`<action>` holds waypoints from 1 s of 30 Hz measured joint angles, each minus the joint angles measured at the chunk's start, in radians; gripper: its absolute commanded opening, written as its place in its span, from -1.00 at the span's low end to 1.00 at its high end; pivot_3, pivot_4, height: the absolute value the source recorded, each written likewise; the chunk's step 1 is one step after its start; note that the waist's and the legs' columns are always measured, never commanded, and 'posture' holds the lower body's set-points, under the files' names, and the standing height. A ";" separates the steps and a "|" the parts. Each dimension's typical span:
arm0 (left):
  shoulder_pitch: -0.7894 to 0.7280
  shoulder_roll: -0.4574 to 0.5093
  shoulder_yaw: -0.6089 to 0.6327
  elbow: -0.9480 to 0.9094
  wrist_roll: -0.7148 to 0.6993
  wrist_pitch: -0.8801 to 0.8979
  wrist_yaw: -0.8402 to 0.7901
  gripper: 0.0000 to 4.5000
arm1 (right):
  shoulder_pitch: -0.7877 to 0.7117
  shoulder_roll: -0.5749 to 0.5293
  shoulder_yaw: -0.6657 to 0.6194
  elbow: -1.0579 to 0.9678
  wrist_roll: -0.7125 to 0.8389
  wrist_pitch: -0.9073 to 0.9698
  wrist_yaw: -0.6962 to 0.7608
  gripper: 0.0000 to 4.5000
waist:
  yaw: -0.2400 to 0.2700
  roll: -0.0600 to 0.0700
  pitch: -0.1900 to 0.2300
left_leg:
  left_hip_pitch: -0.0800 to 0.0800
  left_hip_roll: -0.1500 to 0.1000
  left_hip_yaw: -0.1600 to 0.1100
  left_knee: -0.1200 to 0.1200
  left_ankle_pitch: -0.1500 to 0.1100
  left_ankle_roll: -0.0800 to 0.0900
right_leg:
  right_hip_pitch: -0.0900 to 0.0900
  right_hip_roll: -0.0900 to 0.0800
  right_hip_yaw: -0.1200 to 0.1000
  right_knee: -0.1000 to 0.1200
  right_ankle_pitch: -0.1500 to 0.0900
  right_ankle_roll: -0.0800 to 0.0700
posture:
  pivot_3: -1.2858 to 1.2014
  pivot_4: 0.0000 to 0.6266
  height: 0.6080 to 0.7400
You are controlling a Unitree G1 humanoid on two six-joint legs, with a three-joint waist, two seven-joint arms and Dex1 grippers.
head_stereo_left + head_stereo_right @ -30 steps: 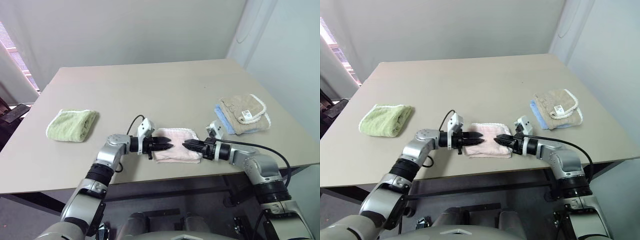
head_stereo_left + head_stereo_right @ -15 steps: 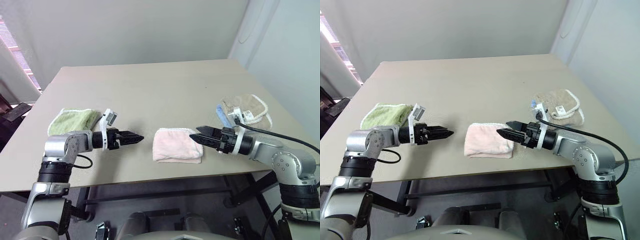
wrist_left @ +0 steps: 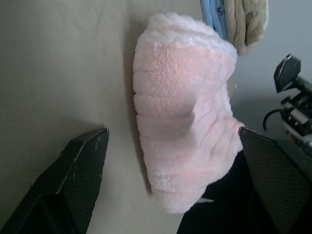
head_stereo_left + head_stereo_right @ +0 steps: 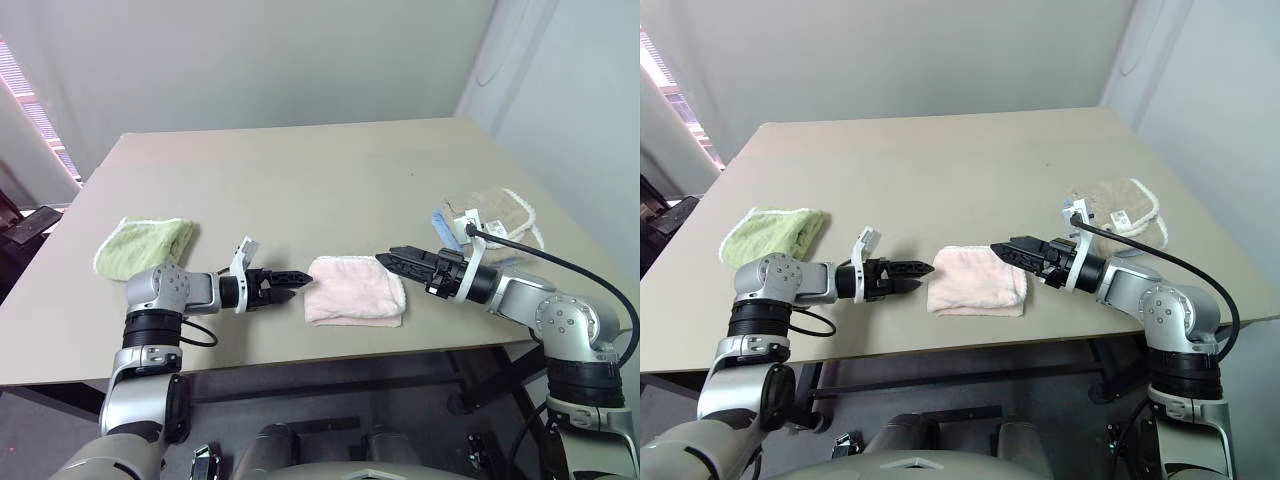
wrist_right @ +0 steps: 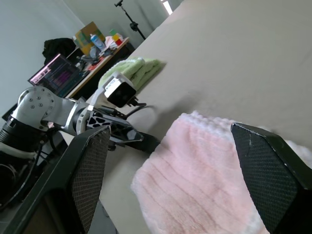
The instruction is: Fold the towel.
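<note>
Presently we find the towel [image 4: 355, 291] folded and lying near the front edge of the table [image 4: 300, 180], between both grippers. Left gripper [image 4: 296, 283] and right gripper [image 4: 392, 260] each stand with fingers spread, holding nothing, just beside it.

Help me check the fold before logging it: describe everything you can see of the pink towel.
The pink towel is pale, fluffy terry cloth with a white edge along its far side. It lies folded into a compact, roughly square bundle near the table's front edge. The left gripper and right gripper sit at its two sides, both open; neither holds it.
</note>
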 measured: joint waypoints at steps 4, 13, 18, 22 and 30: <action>0.014 -0.039 -0.009 -0.047 -0.002 0.018 0.019 1.00 | 0.008 0.006 0.000 0.000 0.001 0.000 -0.010 0.84 | 0.002 0.000 0.000 | 0.000 -0.001 0.000 0.000 0.000 0.000 | 0.002 -0.004 0.000 -0.001 -0.001 0.001 | 0.03 -1.00 1.00; 0.006 -0.148 -0.018 -0.034 -0.015 0.040 0.046 1.00 | 0.008 0.005 0.000 0.000 0.003 -0.001 -0.021 0.84 | 0.012 0.000 0.000 | 0.000 -0.003 0.001 0.000 -0.001 0.002 | 0.004 -0.006 -0.001 -0.004 -0.002 0.003 | 0.03 -1.00 1.00; -0.012 -0.213 -0.014 0.004 -0.010 0.021 0.076 1.00 | 0.006 0.005 0.000 0.002 0.002 -0.002 -0.027 0.84 | 0.029 0.002 -0.001 | 0.000 -0.003 -0.002 0.000 -0.002 0.003 | 0.007 -0.006 -0.005 -0.014 -0.001 0.003 | 0.03 -1.00 1.00; -0.034 -0.252 0.030 0.056 -0.016 0.025 0.099 1.00 | 0.006 0.006 -0.007 0.023 0.002 -0.009 -0.040 0.84 | 0.032 0.002 -0.001 | -0.004 -0.007 -0.001 0.000 -0.004 0.006 | 0.007 -0.009 -0.005 -0.017 -0.001 0.003 | 0.03 -1.00 1.00; -0.077 -0.314 0.084 0.106 -0.016 0.058 0.160 1.00 | 0.004 0.009 -0.024 0.030 0.002 -0.017 -0.059 0.84 | 0.050 0.002 -0.001 | -0.016 -0.007 -0.001 0.000 -0.002 0.009 | -0.004 -0.006 -0.004 -0.014 0.000 0.006 | 0.03 -1.00 1.00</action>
